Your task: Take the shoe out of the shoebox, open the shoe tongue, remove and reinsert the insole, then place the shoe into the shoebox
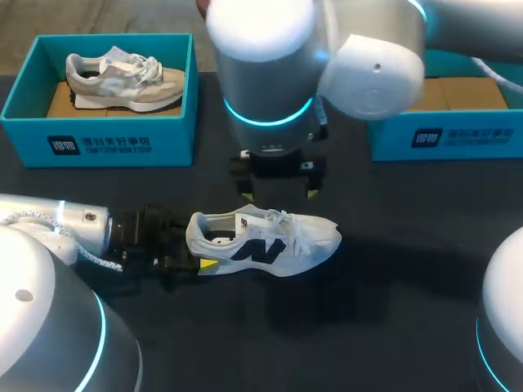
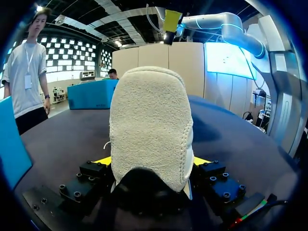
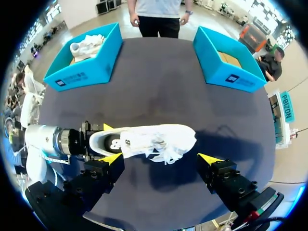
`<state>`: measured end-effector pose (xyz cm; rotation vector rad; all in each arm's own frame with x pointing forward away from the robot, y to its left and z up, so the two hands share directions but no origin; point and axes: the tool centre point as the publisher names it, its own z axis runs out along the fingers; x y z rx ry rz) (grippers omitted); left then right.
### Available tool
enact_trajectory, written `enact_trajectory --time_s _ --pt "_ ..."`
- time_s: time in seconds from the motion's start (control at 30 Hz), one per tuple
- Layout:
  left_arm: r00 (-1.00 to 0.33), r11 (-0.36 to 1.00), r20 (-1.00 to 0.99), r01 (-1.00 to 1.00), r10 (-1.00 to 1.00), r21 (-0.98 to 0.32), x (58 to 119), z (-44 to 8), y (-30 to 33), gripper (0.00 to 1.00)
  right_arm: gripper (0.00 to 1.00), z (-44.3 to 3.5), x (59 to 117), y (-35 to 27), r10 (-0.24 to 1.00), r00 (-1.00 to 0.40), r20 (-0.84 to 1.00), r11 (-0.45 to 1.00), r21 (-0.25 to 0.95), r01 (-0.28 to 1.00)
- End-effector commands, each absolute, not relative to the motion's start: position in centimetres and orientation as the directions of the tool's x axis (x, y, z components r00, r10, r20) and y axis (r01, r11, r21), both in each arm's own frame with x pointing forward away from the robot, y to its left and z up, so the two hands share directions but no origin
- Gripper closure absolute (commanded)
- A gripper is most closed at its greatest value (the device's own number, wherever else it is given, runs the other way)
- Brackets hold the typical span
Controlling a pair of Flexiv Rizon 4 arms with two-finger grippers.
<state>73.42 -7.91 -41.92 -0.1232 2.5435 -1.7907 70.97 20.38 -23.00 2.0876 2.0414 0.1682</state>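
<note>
The white shoe point(image 1: 270, 237) stands upright on its sole on the dark table point(image 1: 392, 269), out of any box and near the table's middle, with its heel to the left and its toe to the right. Its laces lie loose over the tongue, and the dark side mark faces the near edge. The left gripper point(image 1: 196, 245) comes in low from the left and is clenched on the shoe's heel, one yellow-tipped finger point(image 2: 103, 160) pressed to each side of the fuzzy heel counter. The right gripper point(image 1: 279, 192) hangs above the shoe, just on its far side, touching nothing; its fingers point(image 3: 113, 159) are spread wide, both between the heel end and the toe. At the far left stands a blue shoebox point(image 1: 98, 143) with a grey and beige shoe point(image 1: 122, 77) lying inside, toe to the right. At the far right stands a second blue shoebox point(image 1: 445, 139), partly hidden behind the right arm, its brown cardboard floor showing
</note>
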Motion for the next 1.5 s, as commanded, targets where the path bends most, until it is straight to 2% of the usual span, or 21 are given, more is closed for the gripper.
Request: enact_trajectory --time_s 0.03,0.7,1.5 --pt "-0.997 0.337 0.023 -0.048 -0.080 -0.940 73.6 -42.1 -7.7 1.00 0.00 -24.4 71.3 23.3 0.983 0.058 -0.172 -0.022 0.208 0.978" --pt "-0.997 0.337 0.023 -0.048 -0.080 -0.940 73.6 -42.1 -7.7 1.00 0.00 -30.9 71.7 26.6 0.935 0.045 -0.352 -0.016 0.086 0.996" --pt "-0.997 0.337 0.023 -0.048 -0.080 -0.940 73.6 -42.1 -7.7 1.00 0.00 -35.5 71.7 24.6 0.830 0.093 -0.550 -0.086 0.038 0.996"
